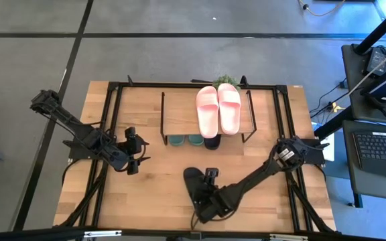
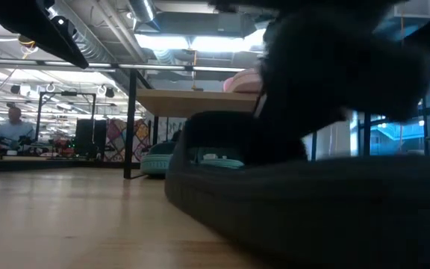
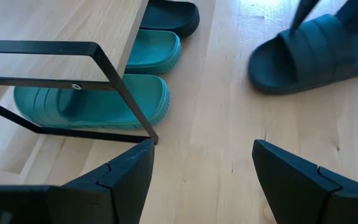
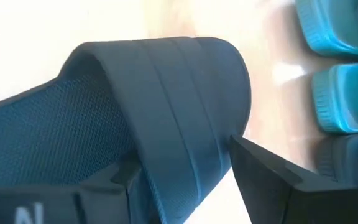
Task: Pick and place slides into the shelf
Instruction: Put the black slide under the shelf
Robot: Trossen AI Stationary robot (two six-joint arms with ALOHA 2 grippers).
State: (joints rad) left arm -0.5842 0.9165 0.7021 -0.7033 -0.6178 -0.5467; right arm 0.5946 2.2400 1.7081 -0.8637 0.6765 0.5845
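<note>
1. The right gripper (image 1: 210,179) is low over the worktop (image 1: 153,194), in front of the shelf (image 1: 179,112), at the black slide (image 1: 194,182) lying loose on the wood.
2. In the right wrist view its fingers (image 4: 272,180) straddle that slide's wide strap (image 4: 179,118), one on each side; I cannot tell whether they press it yet.
3. The left gripper (image 1: 134,152) hangs near the shelf's front left corner, fingers (image 3: 126,174) spread apart and holding nothing.
4. Just beyond the left fingers, two green slides (image 3: 104,99) sit side by side under the shelf board, heels outward, with a second black slide (image 3: 173,15) next to them.
5. The pink pair (image 1: 218,109) rests on top of the shelf board, toward its right end.
6. In the low view a person (image 2: 10,127) sits far off in the room behind.
</note>
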